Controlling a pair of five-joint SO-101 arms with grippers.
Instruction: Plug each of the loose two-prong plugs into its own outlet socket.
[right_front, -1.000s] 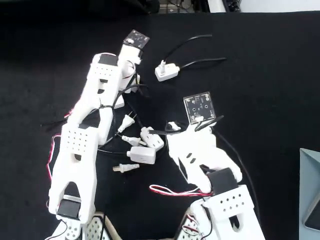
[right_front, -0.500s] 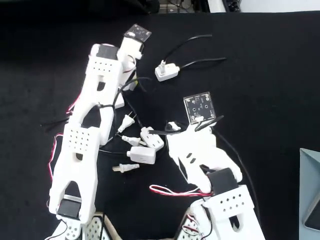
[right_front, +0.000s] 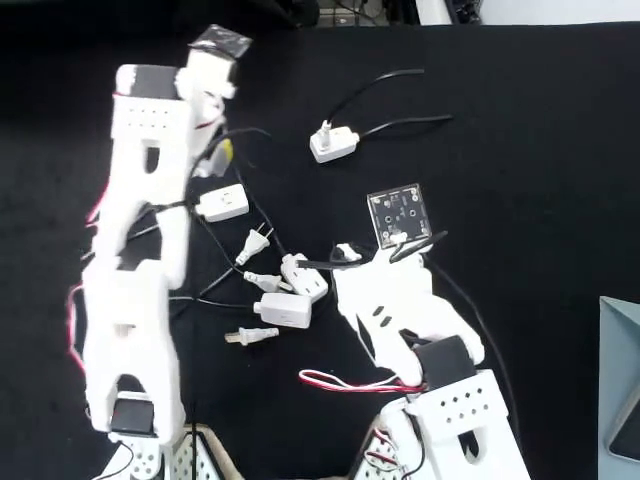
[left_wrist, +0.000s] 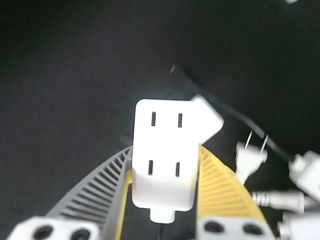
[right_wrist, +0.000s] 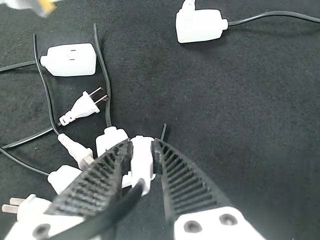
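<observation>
A white outlet socket (right_front: 222, 203) with slot pairs lies flat on the black table. My left gripper (right_front: 218, 155) holds another white socket above the table just beyond it; in the left wrist view that socket (left_wrist: 162, 165) appears between the grey and yellow fingers (left_wrist: 220, 190). My right gripper (right_wrist: 142, 145) is shut on a white plug (right_wrist: 141, 162) in the cluster at mid-table (right_front: 305, 278). A loose two-prong plug (right_front: 255, 243) lies between the two arms, and another plug (right_front: 250, 337) lies nearer the arm bases. Another white socket (right_front: 335, 143) with a black cable sits farther back.
Black cables (right_front: 385, 80) loop across the table's centre and back. A white block (right_front: 282, 310) sits beside the held plug. A grey object (right_front: 620, 385) stands at the right edge. Red and white wires (right_front: 350, 382) trail by the right arm's base.
The left arm swung leftward and farther back, uncovering the white outlet socket that lay under it. The right arm and its plug stayed still.
</observation>
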